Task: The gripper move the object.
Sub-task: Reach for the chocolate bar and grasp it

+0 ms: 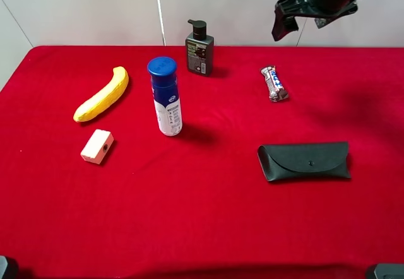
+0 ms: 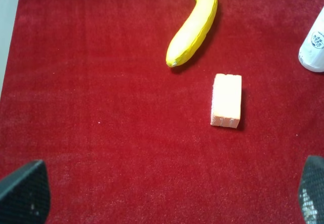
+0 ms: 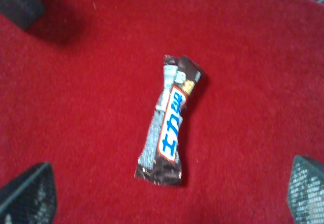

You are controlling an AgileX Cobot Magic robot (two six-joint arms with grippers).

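Right jaws, as I carry them: apart, the two fingertips [image 3: 25, 196] showing at opposite edges of the wrist view, clamped on nothing and raised clear of the red table [image 1: 202, 228]. Nearest to them, below and just ahead of the gap, lies the candy bar [image 3: 169, 120]. It is flat on the table, touched by neither tip, with its brown-and-white wrapper and blue lettering facing up and its long axis roughly crosswise to the line joining my tips. Farther off to one side of these jaws, an upright black pump bottle [image 1: 199, 48] stands near the back edge of the table. Beyond the candy bar from these jaws, and apart from it, lies a closed black glasses case [image 1: 305, 161]. Left jaws: likewise apart and holding nothing, only the fingertips [image 2: 23, 196] visible at the edges of the wrist view. Closest ahead of this gap, off centre, lies a white block [image 2: 226, 100]. Past it, not touching it, lies a yellow banana [image 2: 195, 24], its tip pointing toward the jaws. Off to one side stands a white bottle [image 1: 166, 96] with a blue cap, upright, between the banana and the pump bottle.
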